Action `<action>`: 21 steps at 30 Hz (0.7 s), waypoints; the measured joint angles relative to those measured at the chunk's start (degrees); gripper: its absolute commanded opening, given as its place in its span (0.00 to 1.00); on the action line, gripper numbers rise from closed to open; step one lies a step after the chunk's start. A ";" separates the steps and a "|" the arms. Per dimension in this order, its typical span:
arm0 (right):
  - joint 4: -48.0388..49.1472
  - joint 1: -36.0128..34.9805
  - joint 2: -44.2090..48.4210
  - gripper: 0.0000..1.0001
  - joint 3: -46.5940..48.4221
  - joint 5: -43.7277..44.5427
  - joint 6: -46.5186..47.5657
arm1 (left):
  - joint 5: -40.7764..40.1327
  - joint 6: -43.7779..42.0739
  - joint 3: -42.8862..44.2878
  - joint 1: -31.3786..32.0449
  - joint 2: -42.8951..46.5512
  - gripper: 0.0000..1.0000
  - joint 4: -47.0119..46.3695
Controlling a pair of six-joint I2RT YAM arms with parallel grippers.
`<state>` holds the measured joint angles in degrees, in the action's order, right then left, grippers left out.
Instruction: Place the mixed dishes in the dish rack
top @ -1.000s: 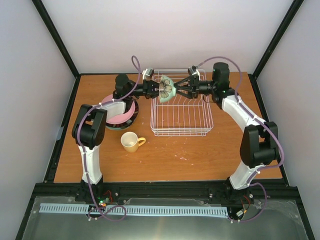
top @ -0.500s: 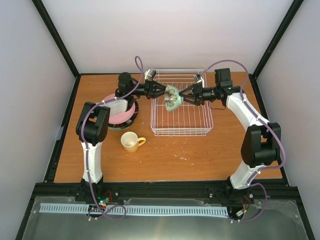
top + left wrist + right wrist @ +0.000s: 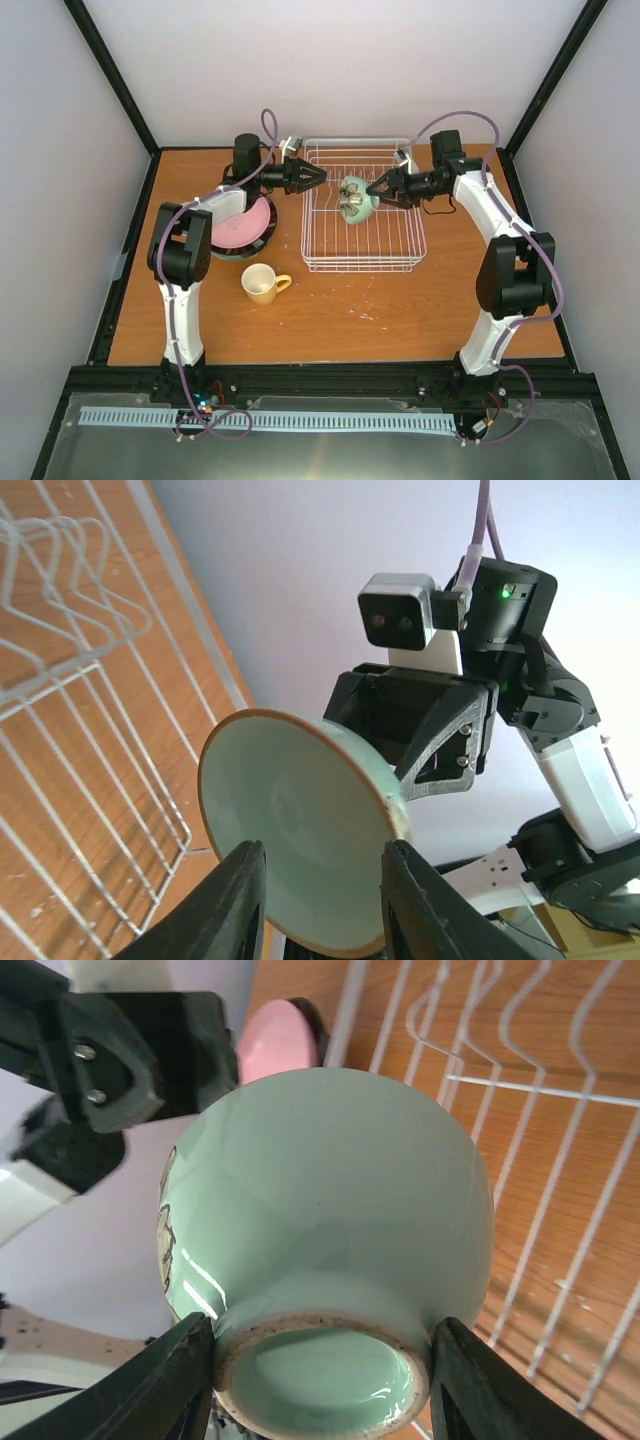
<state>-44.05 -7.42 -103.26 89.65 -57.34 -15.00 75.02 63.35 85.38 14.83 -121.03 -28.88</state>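
Right pincer (image 3: pixel 376 190) grips the mint green bowl (image 3: pixel 355 200) by its foot over the dish rack (image 3: pixel 362 262); left pincer (image 3: pixel 318 178) hangs open, empty. Next, lower the bowl in.

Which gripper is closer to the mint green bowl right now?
Right. The right gripper clamps the mint green bowl by its foot over the dish rack. The left gripper sits apart from it, at the rack's left edge.

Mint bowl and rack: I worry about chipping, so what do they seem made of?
The mint green bowl looks like glazed ceramic: glossy highlights, bare speckled foot ring. The dish rack looks like white-coated metal wire, thin bent rods; the coating I cannot tell.
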 measured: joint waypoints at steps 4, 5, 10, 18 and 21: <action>-4.15 0.00 -2.69 0.03 1.11 4.28 3.43 | -1.64 -7.96 1.60 -1.60 0.00 0.32 10.84; -5.25 0.00 -3.28 0.03 1.33 5.22 4.13 | -2.47 -10.60 2.36 -2.10 0.00 0.31 14.40; -10.19 0.00 -6.03 0.03 3.02 11.52 7.17 | -7.15 -22.01 7.54 -4.31 0.02 0.31 29.88; -16.09 0.00 -9.53 0.03 10.03 23.15 9.84 | -21.94 -37.75 13.70 -5.55 1.55 0.31 53.00; -17.29 -0.07 -11.06 0.03 12.48 27.82 10.23 | -28.41 -42.86 15.28 -5.31 4.37 0.32 60.59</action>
<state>-61.34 -7.49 -114.32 102.13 -29.52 -4.78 46.61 20.49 100.66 9.52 -116.66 31.70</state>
